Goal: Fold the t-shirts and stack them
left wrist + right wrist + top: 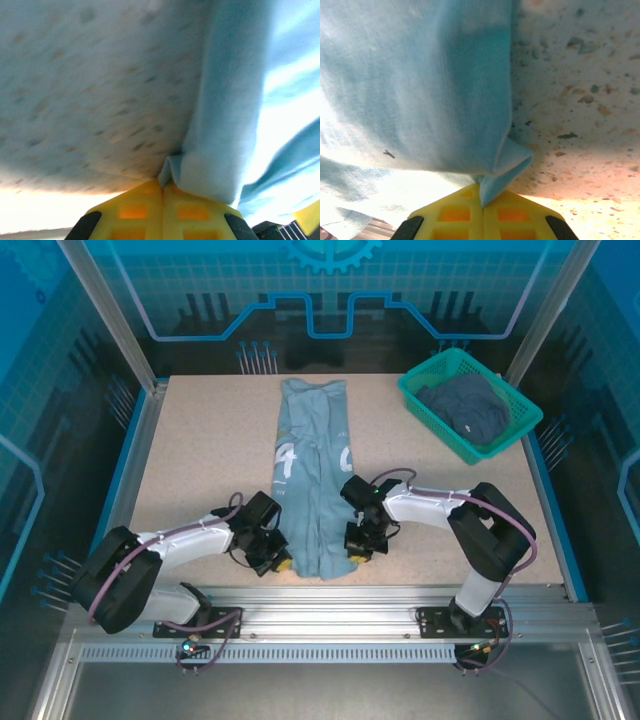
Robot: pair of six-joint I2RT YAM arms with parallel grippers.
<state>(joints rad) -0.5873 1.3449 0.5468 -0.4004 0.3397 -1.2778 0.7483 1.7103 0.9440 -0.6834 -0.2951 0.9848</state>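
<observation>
Print on pale blue t-shirt: white "4". Both arms lie low at the desk near edge; left fingers and right fingers each clamp its hem.

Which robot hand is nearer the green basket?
Right. The right end effector pinches the pale blue t-shirt at its near corner, on the teal basket side; the left end effector pinches the other near corner, farther from the basket.

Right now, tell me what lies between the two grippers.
The near end of the pale blue t-shirt spans the gap between the left gripper and the right gripper, each shut on its edge, as the top external view shows.
</observation>
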